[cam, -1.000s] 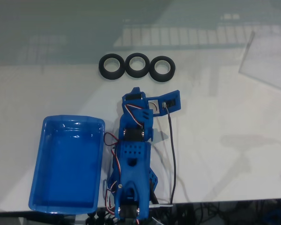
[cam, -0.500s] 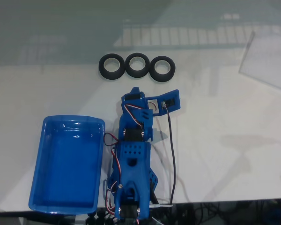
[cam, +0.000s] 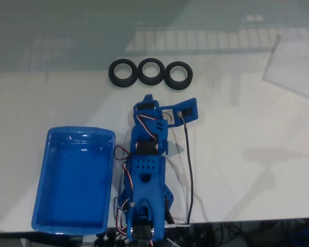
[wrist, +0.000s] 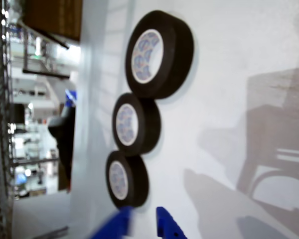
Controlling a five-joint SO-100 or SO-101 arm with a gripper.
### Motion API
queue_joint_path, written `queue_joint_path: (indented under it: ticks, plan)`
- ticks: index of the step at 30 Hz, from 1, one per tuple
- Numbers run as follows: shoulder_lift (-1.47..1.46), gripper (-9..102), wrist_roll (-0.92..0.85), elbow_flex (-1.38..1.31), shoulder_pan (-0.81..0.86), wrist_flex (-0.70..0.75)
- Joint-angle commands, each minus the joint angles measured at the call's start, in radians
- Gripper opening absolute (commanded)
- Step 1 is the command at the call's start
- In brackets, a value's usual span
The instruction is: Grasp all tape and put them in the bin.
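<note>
Tape rolls [cam: 151, 74] flat, row left-right.

Arm [cam: 146, 177] is all blue printed plastic, blocky links, grid of small holes on the upper shell. Red, white and black servo wires [cam: 124, 154] loop along its sides; one black cable [cam: 189, 170] runs alongside. Blue tool [wrist: 139, 225] tips, blurred.

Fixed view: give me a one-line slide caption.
Three black tape rolls lined up on a white table, blue arm's gripper short of them, blue bin empty.
</note>
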Motion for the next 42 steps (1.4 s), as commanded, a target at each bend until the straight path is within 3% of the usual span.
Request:
queue_joint_path:
  ticks: [1,6,19,32,42]
  plan:
    - [0.015,20,0.003,0.029,-0.029,-0.012]
    - [-0.135,28,0.015,-0.153,-0.069,-0.014]
    - [-1.212,32,0.087,-1.088,-0.193,0.135]
    - [-1.815,33,0.021,-1.562,-0.221,0.439]
    - [-2.013,32,-0.012,-1.713,-0.232,0.469]
